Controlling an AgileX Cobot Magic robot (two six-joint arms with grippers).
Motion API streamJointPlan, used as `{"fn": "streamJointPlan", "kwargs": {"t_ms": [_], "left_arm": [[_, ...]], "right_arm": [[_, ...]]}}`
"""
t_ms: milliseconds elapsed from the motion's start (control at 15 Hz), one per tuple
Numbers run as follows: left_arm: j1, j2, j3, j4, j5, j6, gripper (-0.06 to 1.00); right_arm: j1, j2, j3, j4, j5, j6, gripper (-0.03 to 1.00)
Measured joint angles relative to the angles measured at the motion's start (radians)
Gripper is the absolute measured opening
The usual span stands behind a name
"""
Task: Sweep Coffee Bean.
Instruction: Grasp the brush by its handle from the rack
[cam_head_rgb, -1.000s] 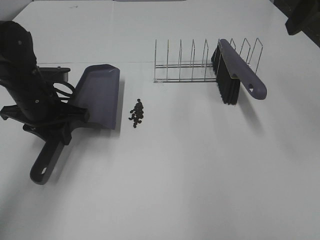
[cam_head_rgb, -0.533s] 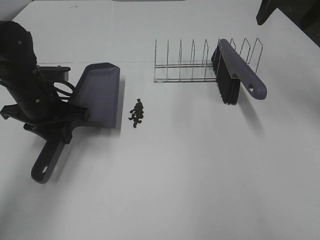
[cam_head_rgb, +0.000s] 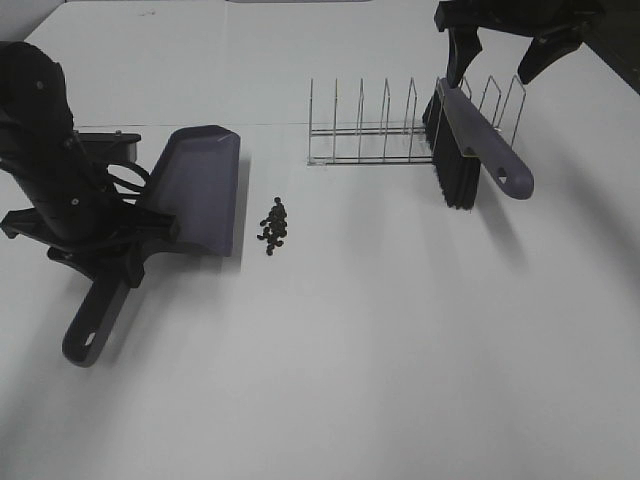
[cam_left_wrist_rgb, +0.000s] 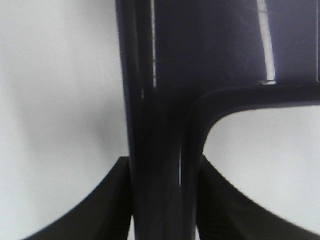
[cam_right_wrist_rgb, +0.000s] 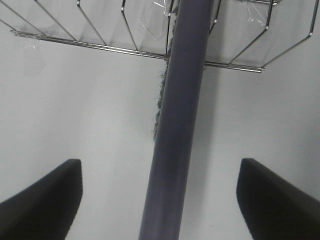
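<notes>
The right gripper (cam_head_rgb: 490, 78) is moving in from the table's far corner and is now hovering over the brush (cam_head_rgb: 478, 140). Its jaws are standing apart, one on each side of the handle, touching nothing. The left gripper (cam_head_rgb: 105, 250) is staying clamped on the dustpan (cam_head_rgb: 195, 190) handle. The coffee bean (cam_head_rgb: 273, 226) pile is lying just beyond the dustpan lip, well apart from the right gripper. Brush pickup is probably starting.
</notes>
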Motion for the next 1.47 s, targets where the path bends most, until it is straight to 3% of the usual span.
{"fn": "streamJointPlan", "kwargs": {"t_ms": [533,733,1000,1467], "left_arm": [[0.000,0.000,0.000,0.000,0.000,0.000,0.34],[0.000,0.000,0.000,0.000,0.000,0.000,0.34],[0.000,0.000,0.000,0.000,0.000,0.000,0.34],[0.000,0.000,0.000,0.000,0.000,0.000,0.34]], "right_arm": [[0.000,0.225,-0.132,-0.034,0.001,0.000,0.71],[0.000,0.251,-0.133,-0.035,-0.001,0.000,0.70],[0.000,0.257,-0.139,-0.036,-0.033,0.000,0.57],[0.000,0.257,-0.139,-0.036,-0.065,0.000,0.55]]}}
